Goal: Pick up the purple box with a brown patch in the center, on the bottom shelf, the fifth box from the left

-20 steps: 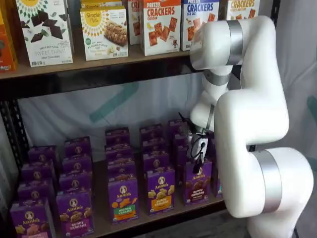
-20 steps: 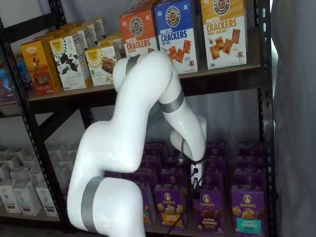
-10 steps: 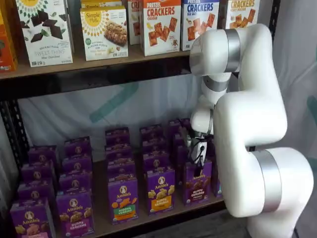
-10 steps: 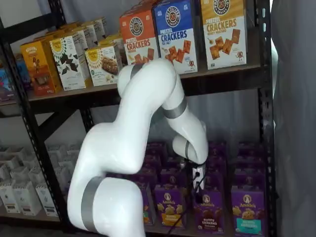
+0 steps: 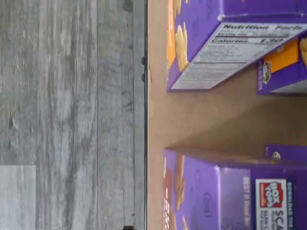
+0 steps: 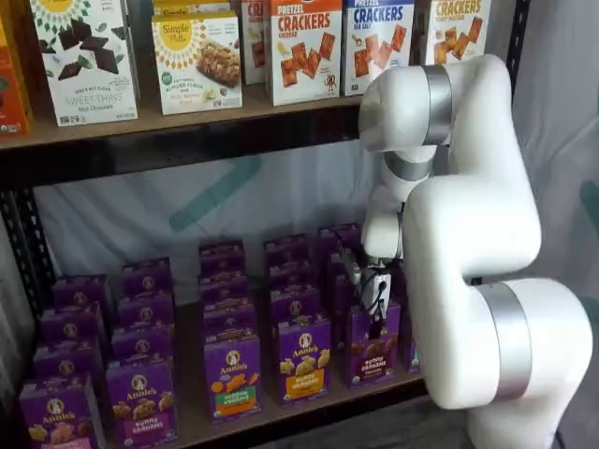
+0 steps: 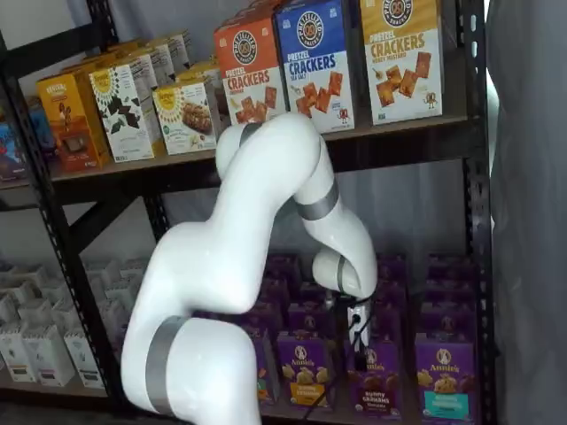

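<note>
The purple box (image 6: 372, 345) with dark brown crackers across its middle stands at the front of the bottom shelf (image 6: 271, 413), between a yellow-label box and the arm; it also shows in a shelf view (image 7: 372, 386). My gripper (image 6: 373, 301) hangs just above and in front of this box's top in both shelf views (image 7: 358, 332). A cable crosses its fingers and no gap shows. The wrist view shows the shelf board (image 5: 201, 120) and two purple boxes with a bare gap between them; one (image 5: 211, 191) has brownish crackers on its front.
Rows of purple cartons fill the bottom shelf, with a yellow-label box (image 6: 303, 359) and a teal-label box (image 7: 443, 378) on either side of the target. Large cracker boxes (image 6: 305, 49) stand on the upper shelf. My white arm (image 6: 477, 243) stands to the right. Grey wood floor (image 5: 72, 115) lies below.
The arm has dipped and the gripper has come down a little, closer to the top of the brown-patch box. No box has moved.
</note>
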Robot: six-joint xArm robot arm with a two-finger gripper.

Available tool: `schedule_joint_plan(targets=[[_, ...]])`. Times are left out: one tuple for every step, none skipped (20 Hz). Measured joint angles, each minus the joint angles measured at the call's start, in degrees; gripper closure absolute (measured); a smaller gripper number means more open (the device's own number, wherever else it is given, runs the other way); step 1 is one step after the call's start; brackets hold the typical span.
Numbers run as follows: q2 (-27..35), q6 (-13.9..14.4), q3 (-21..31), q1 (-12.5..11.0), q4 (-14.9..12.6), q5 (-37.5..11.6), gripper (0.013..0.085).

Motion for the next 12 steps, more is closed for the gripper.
schedule_joint_plan(targets=[[0.1, -0.6, 0.0, 0.0, 0.7, -0.2, 0.013], [0.2, -1.2, 0.0, 0.0, 1.3, -0.3, 0.013], [0.3, -1.8, -0.1, -0.1, 1.8, -0.3, 0.013], [0.3, -2.3, -0.1, -0.1, 2.4, -0.3, 0.013], [0.4, -2.7, -0.1, -0.2, 2.7, -0.4, 0.017], [0.4, -2.9, -0.1, -0.2, 2.9, -0.5, 0.017], [0.4, -3.1, 0.0, -0.2, 3.1, -0.6, 0.021], [0.5, -3.2, 0.0, -0.2, 3.2, -0.7, 0.021], [0.5, -3.3, 0.0, -0.2, 3.3, -0.8, 0.025], [0.5, -3.2, 0.1, -0.2, 3.2, -0.8, 0.029], [0.5, -3.2, 0.1, -0.2, 3.2, -1.0, 0.029], [0.5, -3.0, 0.2, -0.2, 3.0, -1.1, 0.033]])
